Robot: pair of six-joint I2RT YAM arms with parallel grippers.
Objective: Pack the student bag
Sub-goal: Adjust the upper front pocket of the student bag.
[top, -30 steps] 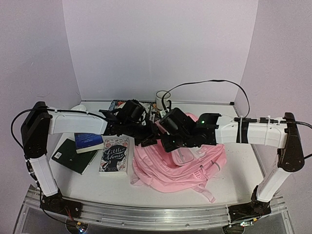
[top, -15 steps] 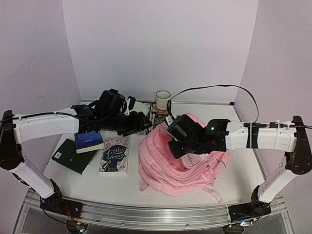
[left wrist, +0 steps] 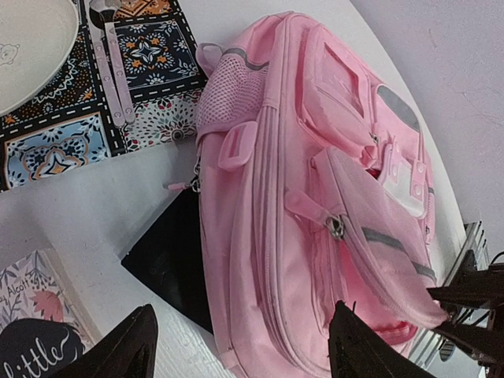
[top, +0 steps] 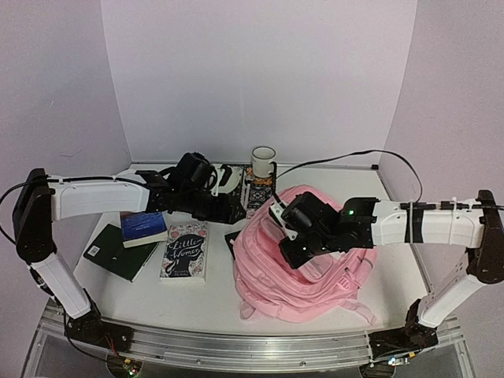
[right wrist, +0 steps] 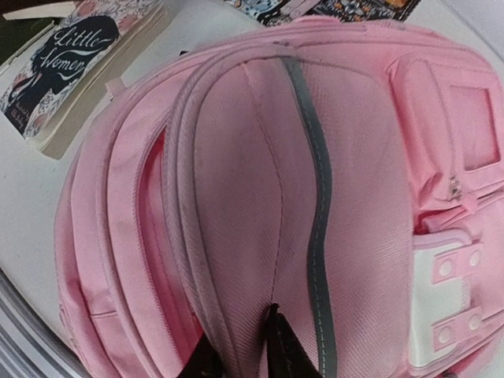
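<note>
under the student bag [left wrist: 276,205], a flat black thing [left wrist: 169,256] lies partly hidden.

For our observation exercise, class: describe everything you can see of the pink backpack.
The pink backpack is soft fabric, lying front-up on the white table, straps trailing toward the near edge. It shows zip front pockets, a grey stripe, a white patch and a mesh side pocket. The right gripper pinches a fold of its fabric; a flat black item is tucked under one edge.
</note>
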